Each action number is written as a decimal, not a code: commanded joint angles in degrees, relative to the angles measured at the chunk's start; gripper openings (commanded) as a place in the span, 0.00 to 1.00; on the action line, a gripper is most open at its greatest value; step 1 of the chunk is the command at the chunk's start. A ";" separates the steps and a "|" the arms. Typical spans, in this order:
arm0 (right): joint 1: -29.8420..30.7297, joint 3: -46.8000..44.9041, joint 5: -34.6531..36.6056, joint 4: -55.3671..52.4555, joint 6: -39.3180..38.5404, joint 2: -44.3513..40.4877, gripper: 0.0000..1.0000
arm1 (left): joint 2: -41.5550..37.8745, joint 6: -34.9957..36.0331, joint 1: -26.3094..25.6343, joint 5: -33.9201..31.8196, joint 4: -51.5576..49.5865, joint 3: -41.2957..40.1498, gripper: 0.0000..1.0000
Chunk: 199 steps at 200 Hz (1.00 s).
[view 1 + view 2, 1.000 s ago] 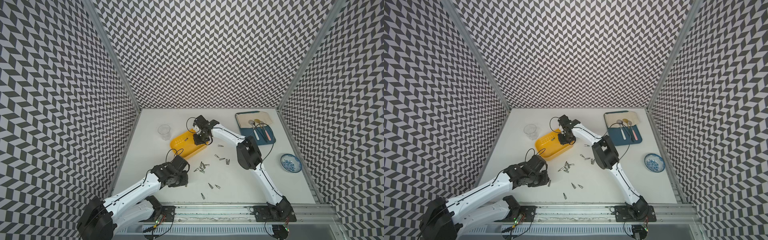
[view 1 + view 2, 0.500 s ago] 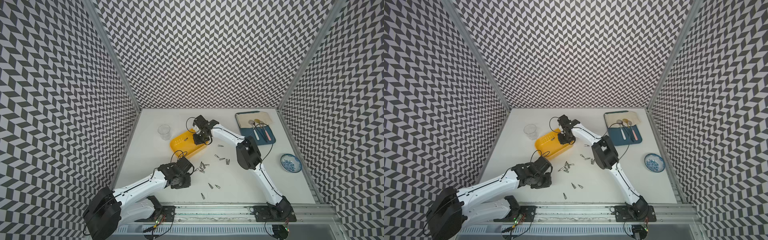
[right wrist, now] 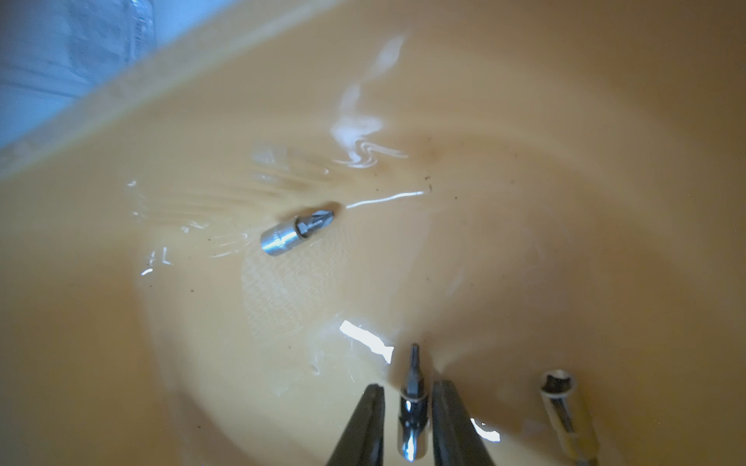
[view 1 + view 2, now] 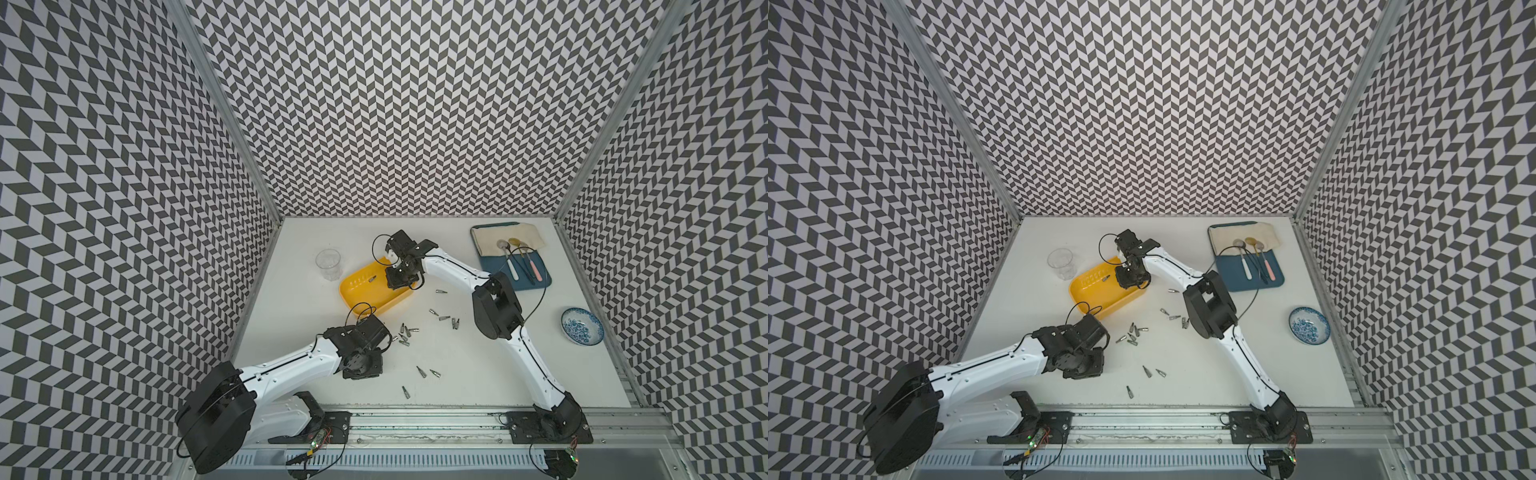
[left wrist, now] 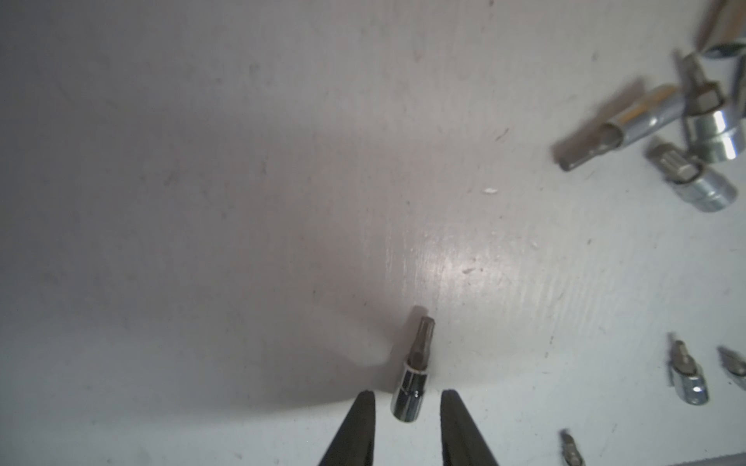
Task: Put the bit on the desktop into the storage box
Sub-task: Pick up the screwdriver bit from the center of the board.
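The yellow storage box (image 4: 365, 301) (image 4: 1096, 297) sits left of centre on the white desktop (image 4: 478, 365). My right gripper (image 4: 399, 282) (image 3: 407, 389) hangs inside it, open. A bit (image 3: 411, 403) stands between its fingers, with a gap at one side. Another bit (image 3: 296, 234) (image 4: 372, 279) and a socket (image 3: 565, 403) lie on the box floor. My left gripper (image 4: 363, 365) (image 5: 405, 397) is low over the desktop, open. A bit (image 5: 411, 379) lies between its tips with space on both sides. Several bits (image 4: 405, 332) (image 5: 686, 133) cluster beside it.
More bits lie scattered on the desktop (image 4: 442, 318) (image 4: 428, 372) (image 4: 405, 391). A clear glass cup (image 4: 328, 264) stands left of the box. At the back right is a blue tray (image 4: 536, 282) with a cloth and spoons. A patterned bowl (image 4: 582, 326) sits by the right wall.
My right gripper's fingers have parted from the bit over the box. My left arm has moved down beside the cluster of bits.
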 commanded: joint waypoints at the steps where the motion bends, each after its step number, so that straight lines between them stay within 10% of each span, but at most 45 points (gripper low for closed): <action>1: 0.42 0.60 0.57 1.70 -0.76 0.37 0.28 | 1.17 0.48 -0.61 -1.71 0.64 1.49 0.32; 115: 0.49 -1.02 1.08 1.13 -1.66 -4.75 0.28 | 6.44 0.75 -2.47 -3.17 -0.03 3.54 0.29; 199: 0.77 -5.23 2.27 -1.77 -3.15 -14.36 0.33 | 7.79 0.67 -2.84 -3.68 0.17 3.06 0.00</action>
